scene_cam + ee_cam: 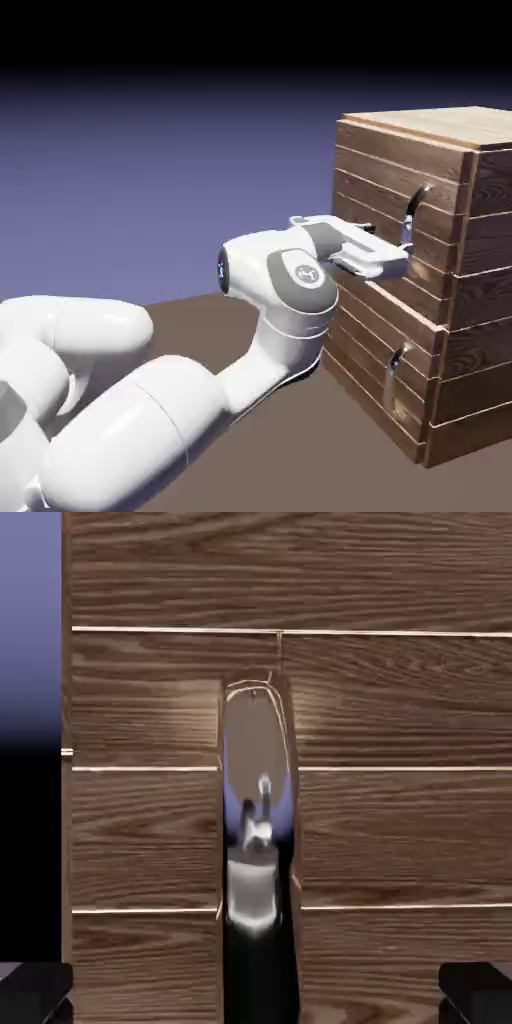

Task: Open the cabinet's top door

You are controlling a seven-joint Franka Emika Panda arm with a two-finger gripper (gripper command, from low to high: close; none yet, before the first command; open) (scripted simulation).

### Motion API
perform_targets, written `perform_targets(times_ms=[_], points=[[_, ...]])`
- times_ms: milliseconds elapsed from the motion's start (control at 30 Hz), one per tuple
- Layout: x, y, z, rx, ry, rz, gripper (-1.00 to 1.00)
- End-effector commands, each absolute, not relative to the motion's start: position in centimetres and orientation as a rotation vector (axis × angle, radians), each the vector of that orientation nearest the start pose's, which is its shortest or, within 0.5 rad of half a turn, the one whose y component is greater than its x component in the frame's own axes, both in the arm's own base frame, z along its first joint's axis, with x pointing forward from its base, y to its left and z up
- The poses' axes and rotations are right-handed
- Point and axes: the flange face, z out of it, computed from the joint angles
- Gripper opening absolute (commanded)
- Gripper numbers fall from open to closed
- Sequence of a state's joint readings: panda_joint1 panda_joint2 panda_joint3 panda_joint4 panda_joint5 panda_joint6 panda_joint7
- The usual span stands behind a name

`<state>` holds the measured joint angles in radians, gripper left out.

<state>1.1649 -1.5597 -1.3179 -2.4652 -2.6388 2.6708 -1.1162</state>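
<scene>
Handle's lower end [256,882] cut off by the hand view's bottom edge; far fingertip contact unclear | dark brown tabletop [230,335], blue-violet backdrop behind | gripper [256,997] fingers spread wide, nothing pinched; top door [400,842] ahead, its curved handle between the fingertips' lines

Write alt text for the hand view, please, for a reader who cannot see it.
A shiny metal handle runs upright against brown wood planks, midway between two open fingers at the bottom edge.
</scene>
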Motion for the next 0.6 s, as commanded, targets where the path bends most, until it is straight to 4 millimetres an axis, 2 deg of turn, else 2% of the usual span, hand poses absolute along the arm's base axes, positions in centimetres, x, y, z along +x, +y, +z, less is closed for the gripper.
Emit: perform_targets(times_ms=[0,33,67,100,200,267,567], points=[[43.1,-11.9,45.9,0.574,1.503,0.658,0.00],[43.8,-11.9,45.9,0.574,1.504,0.658,0.00],[43.8,-11.9,45.9,0.574,1.504,0.658,-1.00],[43.8,-11.9,45.9,0.574,1.504,0.658,-1.00],[41.5,-10.8,45.9,0.628,1.473,0.599,-1.00],[40.7,-10.3,45.7,0.649,1.452,0.577,-1.00],[41.6,-10.7,45.4,0.629,1.456,0.599,-1.00]])
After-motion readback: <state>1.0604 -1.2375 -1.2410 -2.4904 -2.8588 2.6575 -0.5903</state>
